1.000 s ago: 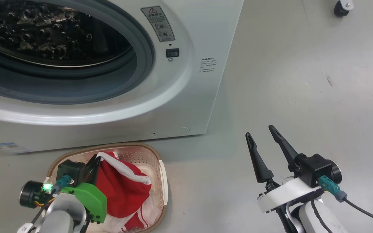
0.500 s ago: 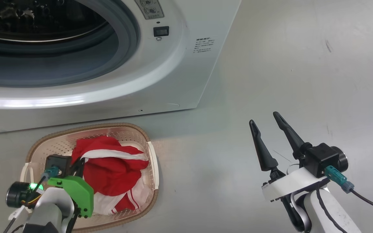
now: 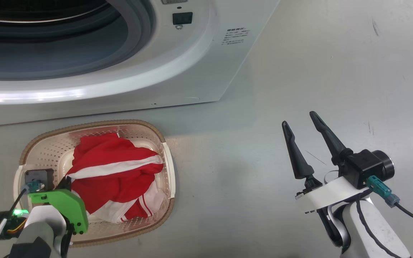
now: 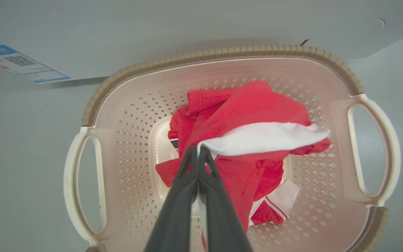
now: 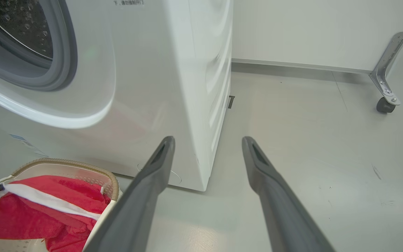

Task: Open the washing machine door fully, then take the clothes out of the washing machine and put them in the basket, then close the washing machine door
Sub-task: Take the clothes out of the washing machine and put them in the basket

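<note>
- Head view: the basket (image 3: 95, 124) stands on the grey floor (image 3: 256, 172), just in front of the washing machine (image 3: 206, 71), on the robot's left side.
- The clothes (image 3: 117, 168) lie inside the basket, a red heap with a white band across it and white striped parts at its lower edge.
- The left gripper (image 4: 198, 151) is above the basket. In the left wrist view its two dark fingers are pressed together and they pinch the end of the white band of the clothes.
- The band runs stretched from the fingertips toward the right of that view, over the red cloth, and the rest of the heap is in the basket.
- The drum mouth (image 3: 66, 61) of the washing machine is uncovered, with the grey rubber ring around it. In the right wrist view a part of the perforated steel drum shows behind the ring.
- The right gripper (image 3: 299, 119) is over the bare floor to the right of the machine, well apart from the basket. Its fingers are spread wide and there is nothing between them.
- A blue sticker (image 4: 16, 63) is on the low front of the machine, to the left of the basket in the left wrist view.
- A caster wheel (image 5: 383, 105) under a metal frame stands on the floor at the far right of the right wrist view.
</note>
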### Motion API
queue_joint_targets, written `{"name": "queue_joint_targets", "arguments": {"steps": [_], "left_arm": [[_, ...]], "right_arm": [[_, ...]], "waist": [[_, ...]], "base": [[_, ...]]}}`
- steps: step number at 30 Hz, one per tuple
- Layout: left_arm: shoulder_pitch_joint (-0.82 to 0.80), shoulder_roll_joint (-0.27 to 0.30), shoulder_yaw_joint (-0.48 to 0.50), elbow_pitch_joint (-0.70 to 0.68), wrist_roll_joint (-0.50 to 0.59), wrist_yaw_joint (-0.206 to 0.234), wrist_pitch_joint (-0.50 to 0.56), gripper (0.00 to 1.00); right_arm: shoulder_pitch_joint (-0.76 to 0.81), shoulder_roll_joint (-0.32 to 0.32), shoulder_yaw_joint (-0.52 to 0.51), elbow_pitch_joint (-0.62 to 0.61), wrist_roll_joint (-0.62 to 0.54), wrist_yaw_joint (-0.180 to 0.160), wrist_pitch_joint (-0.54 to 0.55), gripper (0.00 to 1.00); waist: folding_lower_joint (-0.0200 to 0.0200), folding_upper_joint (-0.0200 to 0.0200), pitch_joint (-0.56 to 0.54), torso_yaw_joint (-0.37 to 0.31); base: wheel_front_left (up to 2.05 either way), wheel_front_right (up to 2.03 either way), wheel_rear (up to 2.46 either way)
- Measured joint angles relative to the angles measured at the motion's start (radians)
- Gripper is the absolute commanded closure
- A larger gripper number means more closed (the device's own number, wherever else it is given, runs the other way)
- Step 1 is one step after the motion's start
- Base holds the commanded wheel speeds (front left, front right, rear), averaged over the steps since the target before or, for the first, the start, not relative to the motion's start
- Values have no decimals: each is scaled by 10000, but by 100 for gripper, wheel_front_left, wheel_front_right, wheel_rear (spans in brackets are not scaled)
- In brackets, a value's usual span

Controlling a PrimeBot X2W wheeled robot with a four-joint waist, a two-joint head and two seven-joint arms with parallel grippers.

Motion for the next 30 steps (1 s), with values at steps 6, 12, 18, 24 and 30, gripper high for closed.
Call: {"name": "queue_joint_targets", "arguments": {"steps": [6,12,18,24,30], "left_arm": [[-81,13,151,671,-54,157,-119,100],[-505,-27,113,1003,-54,153,-353,53],[-613,-113,-19,1576,-50,128,-527,0],[-634,-169,-171,1776,-29,36,-1068,0],[-648,-291,-313,1639,-17,-226,-2033,0]], "right_arm": [[-131,-13,8,-17,-48,-2,2,0],[-135,-2,31,10,-48,-2,2,0],[-163,33,35,207,-46,-2,0,0],[-167,54,52,476,-27,2,0,0],[-167,92,36,755,82,8,0,0]], "waist": [[0,0,202,47],[0,0,203,74],[0,0,-2,132],[0,0,-376,191],[0,0,-944,266]], "base": [[0,0,0],[0,0,0],[0,0,0],[0,0,0],[0,0,0]]}}
